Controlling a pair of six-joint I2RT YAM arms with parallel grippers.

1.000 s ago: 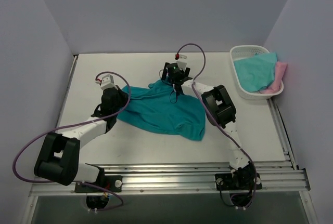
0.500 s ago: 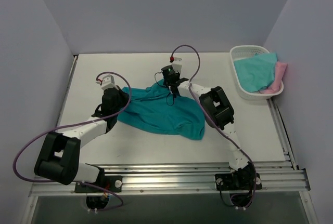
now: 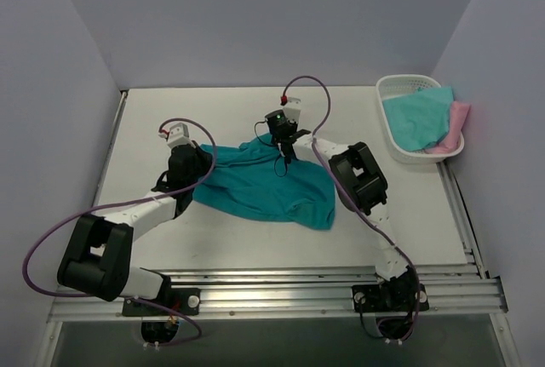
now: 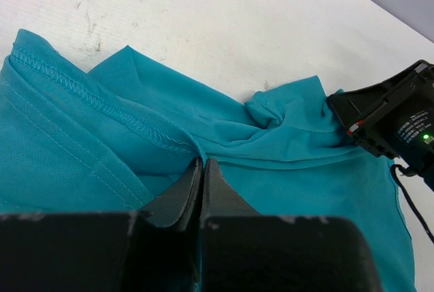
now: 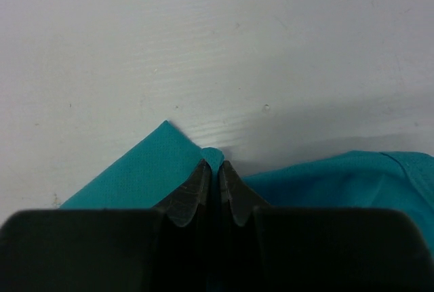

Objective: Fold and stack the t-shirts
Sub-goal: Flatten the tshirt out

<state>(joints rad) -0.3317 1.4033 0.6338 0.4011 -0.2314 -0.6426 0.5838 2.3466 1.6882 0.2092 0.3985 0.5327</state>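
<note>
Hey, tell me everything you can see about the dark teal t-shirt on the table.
The teal t-shirt is soft knit cloth with a stitched hem, lying rumpled and unfolded near the middle of the white table. The left gripper is shut on its left edge by the hem; the right gripper is shut on a small fold at its far edge. The basket stands apart, to the right.

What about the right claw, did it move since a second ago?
Yes. In the top view the right gripper slid a little left, away from the white basket, and closed on the far edge of the teal t-shirt.
</note>
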